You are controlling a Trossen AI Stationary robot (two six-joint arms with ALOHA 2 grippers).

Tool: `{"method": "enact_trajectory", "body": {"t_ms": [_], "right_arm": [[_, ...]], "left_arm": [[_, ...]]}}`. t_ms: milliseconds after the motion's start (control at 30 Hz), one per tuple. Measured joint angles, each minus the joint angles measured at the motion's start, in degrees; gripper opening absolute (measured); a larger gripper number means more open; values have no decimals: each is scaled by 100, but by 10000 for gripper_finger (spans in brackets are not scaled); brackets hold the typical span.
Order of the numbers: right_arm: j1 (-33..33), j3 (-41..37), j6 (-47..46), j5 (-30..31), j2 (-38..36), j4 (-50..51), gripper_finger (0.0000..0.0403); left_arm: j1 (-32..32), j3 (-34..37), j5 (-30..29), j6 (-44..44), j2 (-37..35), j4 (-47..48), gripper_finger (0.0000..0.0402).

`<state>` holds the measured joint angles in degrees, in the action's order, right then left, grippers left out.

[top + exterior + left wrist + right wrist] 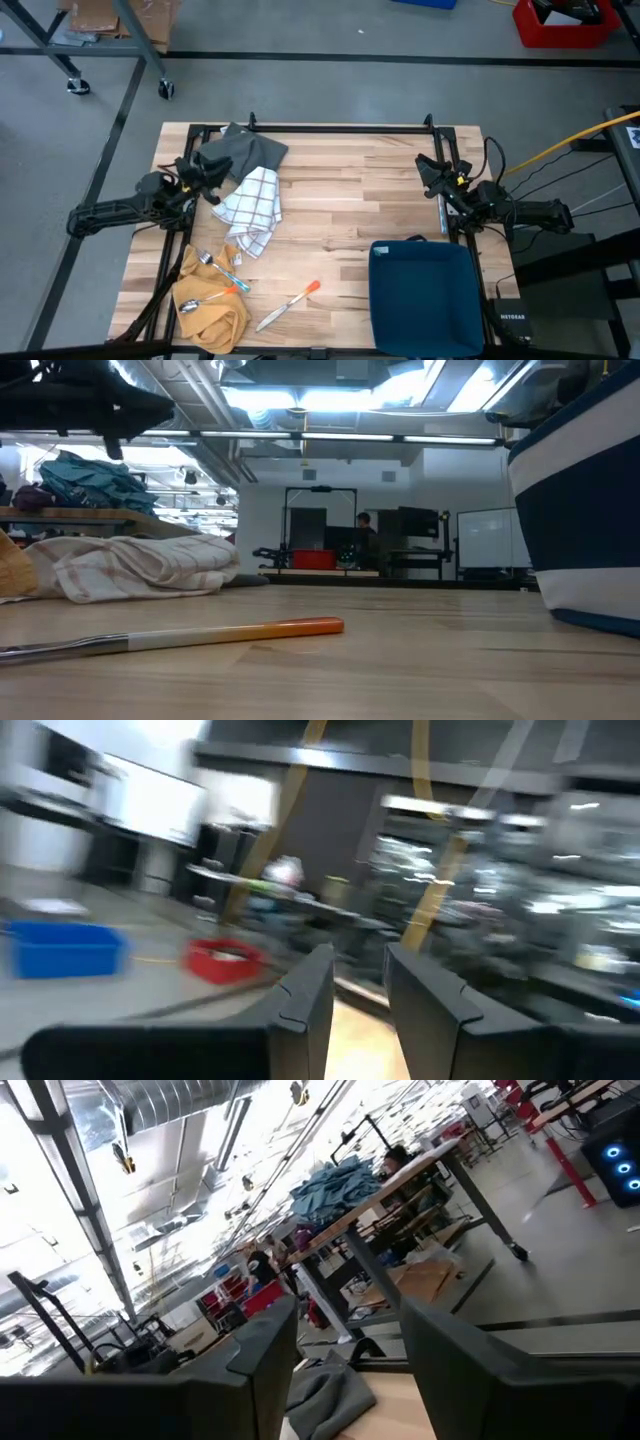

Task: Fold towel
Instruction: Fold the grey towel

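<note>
On the wooden table, a navy bin sits at right, the checked towel lies crumpled at left beside the slightly parted left claw, while the right claw hovers apart.

The whole table is seen from above in the high view, with floor on every side. In the low view it is seen level from its surface, close behind the knife, with the room beyond. The same knife and checked towel are shared by both. Each wrist view is aimed past its own fingers into the room; the left one is blurred, so its direction is perhaps upward.
</note>
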<state>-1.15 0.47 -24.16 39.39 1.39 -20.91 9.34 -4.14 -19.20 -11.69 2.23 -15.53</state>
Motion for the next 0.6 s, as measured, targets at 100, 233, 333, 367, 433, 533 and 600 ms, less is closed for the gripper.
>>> {"method": "enact_trajectory", "body": {"t_ms": [100,233,333,367,433,533,600], "right_arm": [[0,0,-2,9,0,56,184],[-1,0,-82,-67,0,217,184],[0,0,-436,-468,0,421,184],[0,0,-599,-662,0,503,184],[0,0,-879,-1150,1,601,184],[0,0,-1147,-1733,2,685,184],[0,0,-1312,-1888,3,738,184]], "left_arm": [[-23,0,993,-349,16,5,86],[-60,0,2327,-701,14,7,86],[-103,0,3104,-1206,14,60,86],[-115,0,3318,-1358,14,79,86],[-138,-2,3621,-1572,12,195,86],[-157,-2,3717,-1689,12,562,86],[-157,-2,3678,-1583,12,933,86]]}}
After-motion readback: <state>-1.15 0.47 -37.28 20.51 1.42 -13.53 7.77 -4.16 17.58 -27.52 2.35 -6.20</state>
